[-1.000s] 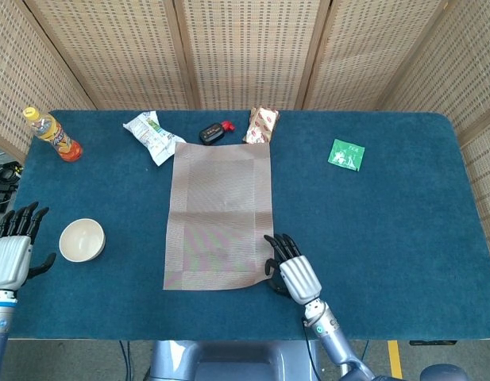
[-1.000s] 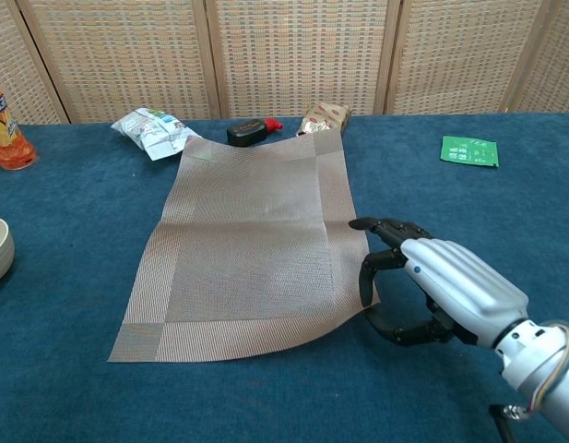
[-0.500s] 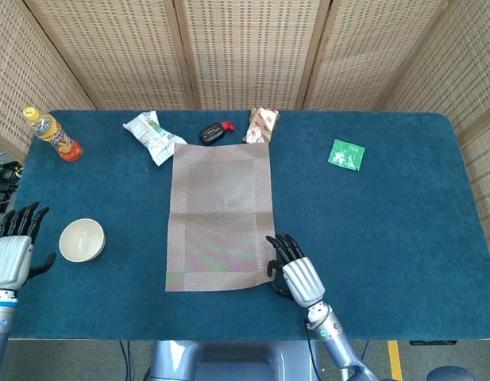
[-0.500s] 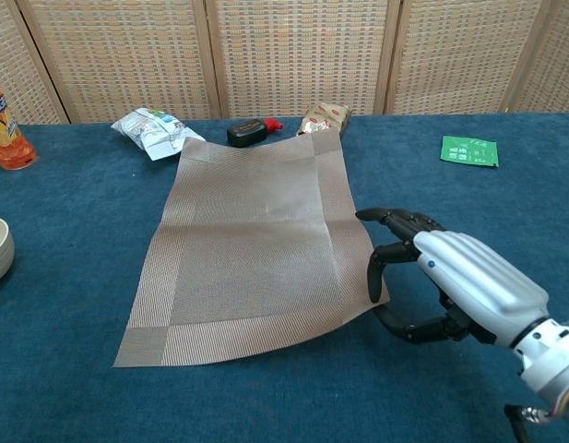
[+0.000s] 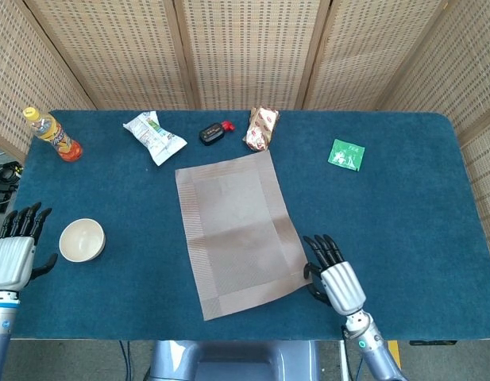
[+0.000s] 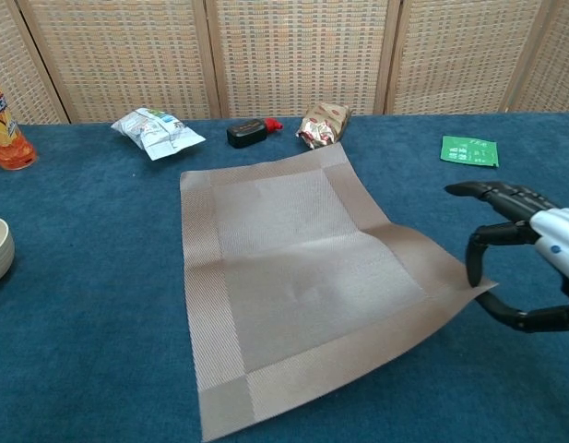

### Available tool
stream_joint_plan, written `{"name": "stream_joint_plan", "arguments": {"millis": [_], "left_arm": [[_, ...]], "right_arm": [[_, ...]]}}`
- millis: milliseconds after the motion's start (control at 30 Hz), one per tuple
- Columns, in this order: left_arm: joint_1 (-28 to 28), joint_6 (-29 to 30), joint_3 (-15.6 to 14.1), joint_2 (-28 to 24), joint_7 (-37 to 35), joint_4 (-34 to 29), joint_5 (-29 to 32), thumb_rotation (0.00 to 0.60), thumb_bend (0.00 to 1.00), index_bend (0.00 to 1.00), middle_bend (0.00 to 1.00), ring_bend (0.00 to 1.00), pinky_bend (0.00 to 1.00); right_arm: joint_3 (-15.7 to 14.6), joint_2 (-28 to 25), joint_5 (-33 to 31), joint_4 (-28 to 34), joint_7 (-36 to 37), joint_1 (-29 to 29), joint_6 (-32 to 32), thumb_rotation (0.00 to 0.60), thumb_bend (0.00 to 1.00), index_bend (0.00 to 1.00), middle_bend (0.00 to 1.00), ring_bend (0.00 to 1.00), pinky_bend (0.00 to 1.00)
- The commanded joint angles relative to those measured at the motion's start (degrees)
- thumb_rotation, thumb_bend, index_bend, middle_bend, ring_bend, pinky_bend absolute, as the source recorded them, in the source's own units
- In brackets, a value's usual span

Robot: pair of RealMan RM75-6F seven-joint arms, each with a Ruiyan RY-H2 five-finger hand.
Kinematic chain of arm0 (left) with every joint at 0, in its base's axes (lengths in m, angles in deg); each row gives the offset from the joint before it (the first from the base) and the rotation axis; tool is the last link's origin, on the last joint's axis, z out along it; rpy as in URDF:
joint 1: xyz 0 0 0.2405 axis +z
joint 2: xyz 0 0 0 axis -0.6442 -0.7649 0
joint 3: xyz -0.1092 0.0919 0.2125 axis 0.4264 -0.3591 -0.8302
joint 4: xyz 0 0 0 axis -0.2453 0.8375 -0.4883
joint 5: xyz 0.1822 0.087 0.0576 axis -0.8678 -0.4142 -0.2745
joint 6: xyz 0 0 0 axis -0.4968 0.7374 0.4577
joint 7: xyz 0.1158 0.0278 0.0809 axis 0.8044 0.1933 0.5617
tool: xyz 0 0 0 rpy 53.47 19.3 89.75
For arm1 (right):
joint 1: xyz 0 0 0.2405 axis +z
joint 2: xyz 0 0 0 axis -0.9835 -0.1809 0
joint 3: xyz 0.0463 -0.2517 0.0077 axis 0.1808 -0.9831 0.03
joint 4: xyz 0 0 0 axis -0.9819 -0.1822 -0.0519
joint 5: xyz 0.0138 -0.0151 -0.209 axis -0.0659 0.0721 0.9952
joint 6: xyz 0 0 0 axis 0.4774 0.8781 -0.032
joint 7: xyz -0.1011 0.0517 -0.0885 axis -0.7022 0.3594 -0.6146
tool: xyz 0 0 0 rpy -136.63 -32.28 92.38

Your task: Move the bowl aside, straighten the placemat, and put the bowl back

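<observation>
We see right hand (image 5: pixel 334 274) pinching the skewed placemat (image 5: pixel 238 230) corner; left hand (image 5: pixel 14 252) spread, empty, beside bowl (image 5: pixel 82 240).

Bowl (image 5: pixel 82 240) left of placemat (image 5: pixel 240 231), right robot hand (image 5: pixel 333 275) at its near-right corner

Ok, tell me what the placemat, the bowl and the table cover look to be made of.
Placemat: probably woven vinyl or similar, matte taupe; fine ribbed weave, and its corner bends at the right hand.
Bowl: likely glazed ceramic, possibly plastic; smooth cream surface.
Table cover: looks like felt or short-pile fabric; fuzzy, matte blue.
</observation>
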Motion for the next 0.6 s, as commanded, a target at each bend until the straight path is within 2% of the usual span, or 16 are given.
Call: {"name": "stream_joint_plan", "arguments": {"millis": [33, 167, 267, 600], "left_arm": [[-0.01, -0.04, -0.13, 0.23, 0.63, -0.02, -0.06, 0.600, 0.30, 0.08, 0.00, 0.00, 0.00], [-0.05, 0.10, -0.20, 0.45, 1.24, -0.07, -0.28, 0.600, 0.30, 0.08, 0.00, 0.00, 0.00], [0.06, 0.35, -0.04, 0.42, 1.04, -0.05, -0.20, 0.600, 0.30, 0.08, 0.00, 0.00, 0.00], [-0.15, -0.11, -0.10, 0.69, 1.42, 0.27, -0.19, 0.600, 0.30, 0.08, 0.00, 0.00, 0.00]], "right_arm": [[-0.31, -4.16, -0.33, 0.76, 3.78, -1.65, 1.92, 0.600, 0.56, 0.63, 0.15, 0.00, 0.00], [1.46, -7.16, -2.15, -0.65, 4.75, -2.07, 2.27, 0.600, 0.55, 0.64, 0.15, 0.00, 0.00], [4.22, -9.24, -5.16, -3.45, 6.66, -1.68, 1.02, 0.600, 0.55, 0.64, 0.16, 0.00, 0.00], [10.61, -12.02, -12.66, -8.12, 9.70, 2.14, -8.06, 0.600, 0.54, 0.64, 0.16, 0.00, 0.00]]}}
